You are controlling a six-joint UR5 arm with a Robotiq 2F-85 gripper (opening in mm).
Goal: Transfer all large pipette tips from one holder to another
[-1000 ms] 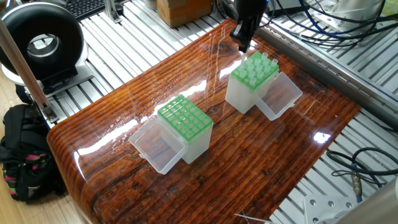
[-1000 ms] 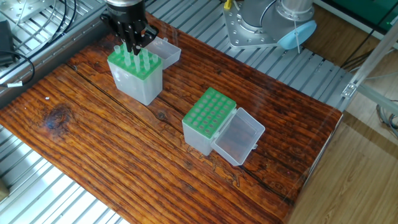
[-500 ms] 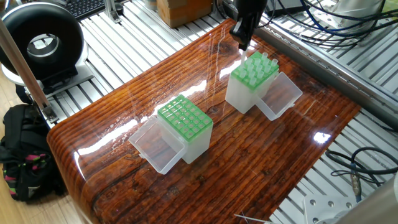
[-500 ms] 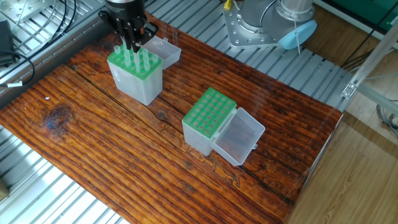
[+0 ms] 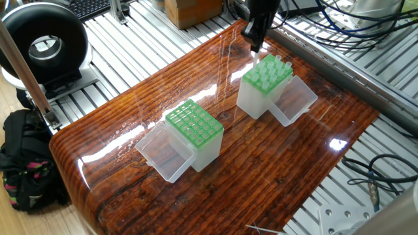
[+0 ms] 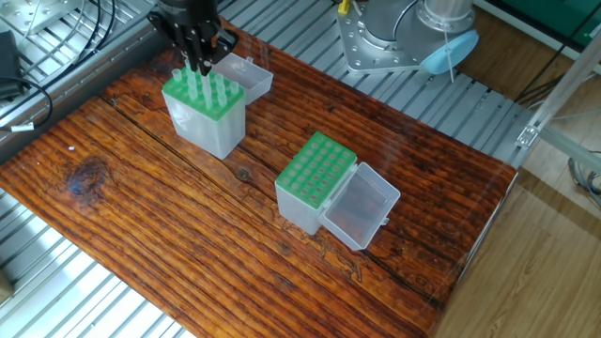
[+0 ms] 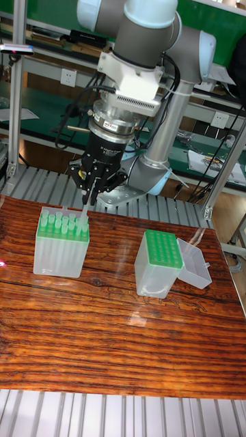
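The jaws of the gripper grasp one tip just above the left rack, where the other tips stand.

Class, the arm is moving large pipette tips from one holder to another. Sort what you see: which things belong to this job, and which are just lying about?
Belong to the job:
gripper
large pipette tips
full holder
empty holder

Just lying about:
black backpack
cardboard box
round black device
cables
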